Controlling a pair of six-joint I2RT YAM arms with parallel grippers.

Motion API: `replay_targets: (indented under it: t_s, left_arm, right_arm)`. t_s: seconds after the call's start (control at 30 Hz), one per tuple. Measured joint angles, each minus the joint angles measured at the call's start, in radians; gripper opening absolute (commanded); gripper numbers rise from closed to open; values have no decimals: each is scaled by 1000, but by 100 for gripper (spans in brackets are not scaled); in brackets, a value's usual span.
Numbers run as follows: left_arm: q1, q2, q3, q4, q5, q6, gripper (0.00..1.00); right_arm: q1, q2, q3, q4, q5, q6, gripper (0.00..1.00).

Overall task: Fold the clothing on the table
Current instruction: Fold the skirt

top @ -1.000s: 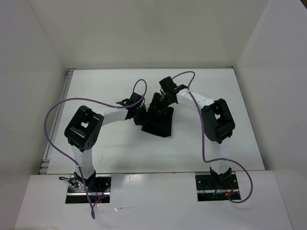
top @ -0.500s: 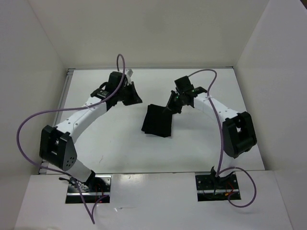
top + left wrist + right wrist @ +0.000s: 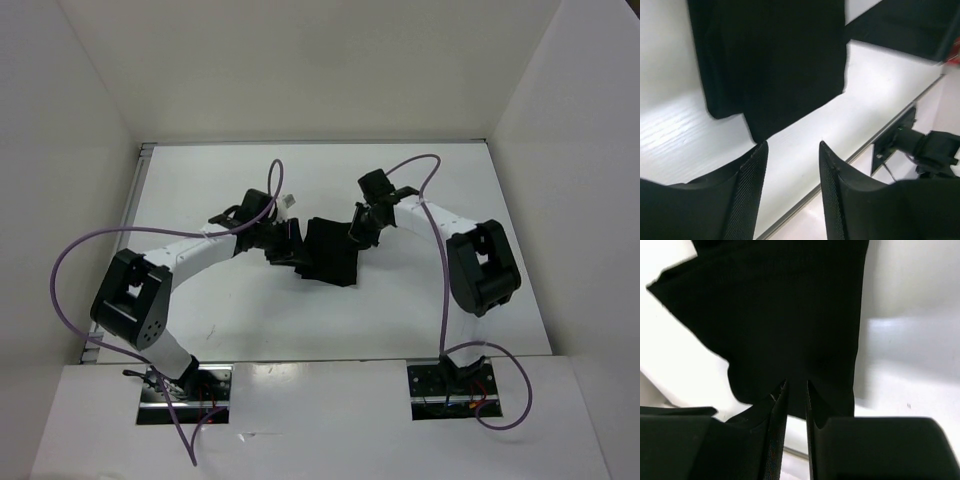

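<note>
Clothing (image 3: 330, 258) between arms, long axis far-to-near. Left pincer (image 3: 792, 147) spread, empty, just beside left edge. Right pincer (image 3: 796, 385) narrow over far-right corner; cannot tell if pinching.

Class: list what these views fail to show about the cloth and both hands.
Top view: creased black fabric garment, layers lost, black on black.
Right wrist view: whether the right hand pinches it, fingers dark against cloth.
Left wrist view: garment's far end, cut by top edge.
</note>
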Motion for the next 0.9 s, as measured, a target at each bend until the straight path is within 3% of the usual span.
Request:
replay_targets:
  t_s: [0.27, 0.57, 0.83, 0.9]
  left_arm:
    - [-2, 0, -131, 21, -15, -8, 58]
    - [-2, 3, -156, 134, -17, -56, 56]
    - [-2, 112, -161, 243, -4, -105, 37]
    - [-2, 134, -166, 250, -3, -113, 11]
  right_arm:
    - [-6, 111, 57, 3, 10, -25, 25]
    - [-8, 107, 112, 2, 4, -30, 27]
    - [-26, 73, 115, -8, 2, -32, 27]
    - [-37, 58, 115, -13, 2, -34, 27]
